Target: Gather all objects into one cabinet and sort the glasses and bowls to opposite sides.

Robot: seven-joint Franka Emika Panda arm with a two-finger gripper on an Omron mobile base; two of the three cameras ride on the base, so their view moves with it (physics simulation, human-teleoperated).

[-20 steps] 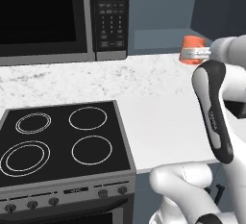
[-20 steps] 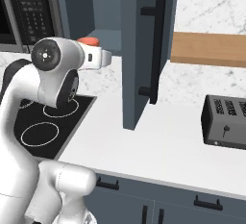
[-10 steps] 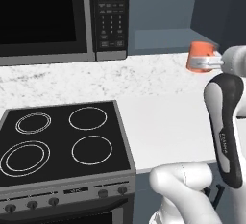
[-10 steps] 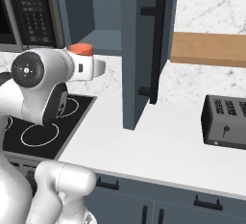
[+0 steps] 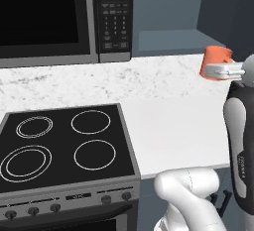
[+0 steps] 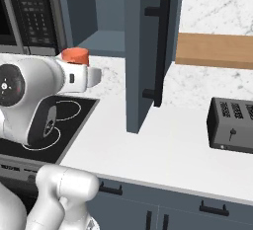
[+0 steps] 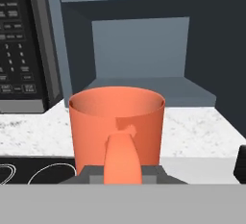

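An orange cup (image 7: pixel 116 122) with a handle facing the hand camera is held upright above the counter, with my gripper (image 7: pixel 124 174) shut on its handle side. In the left base view the orange cup (image 5: pixel 216 61) hangs at the right edge with the gripper (image 5: pixel 222 70) against it. In the right base view the orange cup (image 6: pixel 75 55) peeks over the white hand. The slate-blue cabinet (image 6: pixel 146 51) stands open, door swung out with its black bar handle (image 6: pixel 161 51). Its bare shelf (image 7: pixel 144 84) lies straight ahead, beyond the cup.
A black microwave (image 5: pixel 64 17) hangs left of the cabinet. Below it sits the black stovetop (image 5: pixel 59 145). A dark toaster (image 6: pixel 232 125) stands on the white counter (image 6: pixel 163 145) at the right, under a wooden shelf (image 6: pixel 212 50). The open door juts out over the counter.
The arm has swung with the orange cup in its grip. The cup has drifted right and slightly lower in the left base view, and left in the right base view.
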